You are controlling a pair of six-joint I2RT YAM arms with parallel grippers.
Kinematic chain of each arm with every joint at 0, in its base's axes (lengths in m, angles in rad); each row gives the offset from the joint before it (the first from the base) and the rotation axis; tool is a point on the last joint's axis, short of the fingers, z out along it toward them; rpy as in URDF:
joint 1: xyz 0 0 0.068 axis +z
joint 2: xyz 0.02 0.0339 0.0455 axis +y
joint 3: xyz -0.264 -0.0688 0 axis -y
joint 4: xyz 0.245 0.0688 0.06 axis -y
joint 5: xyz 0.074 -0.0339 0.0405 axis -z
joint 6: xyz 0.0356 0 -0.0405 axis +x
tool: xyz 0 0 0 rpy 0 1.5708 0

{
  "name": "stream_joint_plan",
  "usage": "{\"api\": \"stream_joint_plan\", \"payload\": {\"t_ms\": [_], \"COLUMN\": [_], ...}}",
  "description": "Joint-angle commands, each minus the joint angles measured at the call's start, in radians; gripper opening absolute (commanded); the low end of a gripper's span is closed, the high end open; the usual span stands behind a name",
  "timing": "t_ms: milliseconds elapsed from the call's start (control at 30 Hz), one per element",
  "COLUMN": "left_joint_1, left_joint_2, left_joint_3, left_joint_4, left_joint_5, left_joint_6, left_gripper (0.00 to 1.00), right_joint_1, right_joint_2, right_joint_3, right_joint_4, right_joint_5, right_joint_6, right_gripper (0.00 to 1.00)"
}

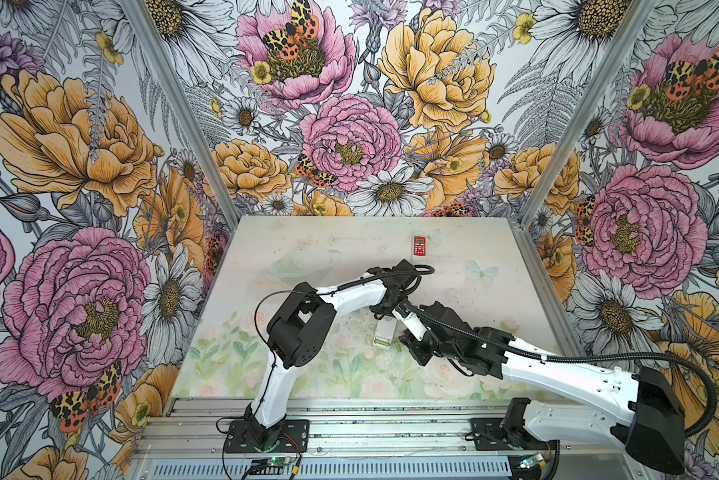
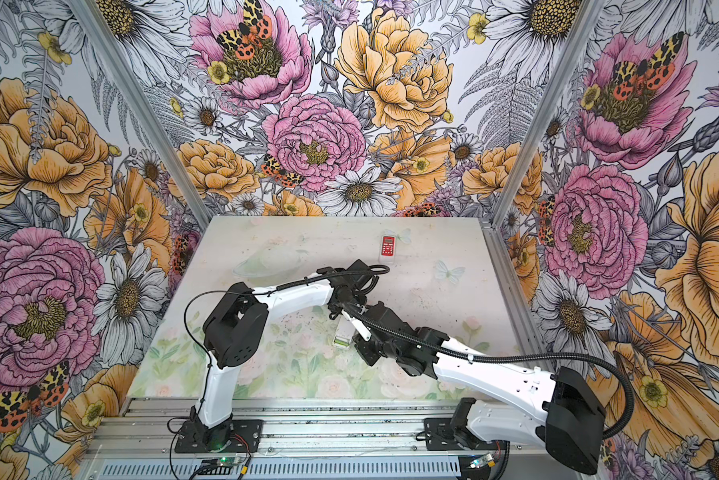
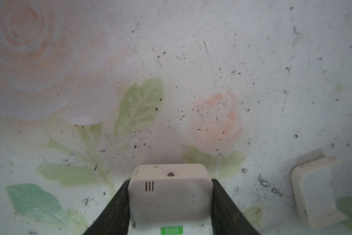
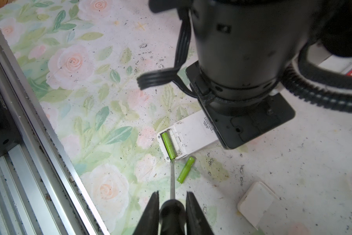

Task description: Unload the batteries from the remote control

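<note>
The white remote control (image 4: 193, 130) lies face down on the flowered table, its battery compartment open. My left gripper (image 3: 170, 181) is shut on its far end, one finger on each long side. One light green battery (image 4: 169, 145) sits in the compartment. A second green battery (image 4: 185, 169) lies loose on the table just beside it. My right gripper (image 4: 172, 193) is shut on the black handle of a screwdriver (image 4: 172, 179), whose tip touches the end of the seated battery. In both top views the two grippers meet over the remote (image 1: 382, 332) (image 2: 343, 334).
The white battery cover (image 4: 258, 205) (image 3: 313, 189) lies on the table close to the remote. A red remote (image 1: 419, 247) (image 2: 387, 246) rests near the back edge. The aluminium rail (image 4: 39, 130) runs along the table's front edge.
</note>
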Motion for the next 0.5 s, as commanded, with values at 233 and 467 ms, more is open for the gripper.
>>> {"api": "stream_joint_plan", "payload": {"t_ms": [233,467], "left_joint_1": [-0.011,-0.010], "left_joint_2": [0.013,0.013], "left_joint_3": [0.036,0.037], "left_joint_4": [0.000,-0.002], "left_joint_5": [-0.018,-0.025], "left_joint_6": [0.018,0.025], "left_gripper": [0.30,0.30], "right_joint_1": [0.005,0.002], "right_joint_2": [0.032,0.040], "right_joint_3": [0.045,0.052], "right_joint_4": [0.008,-0.010], "right_joint_5": [-0.011,-0.017], "right_joint_6": [-0.020,-0.035], "right_gripper": [0.00,0.00]}}
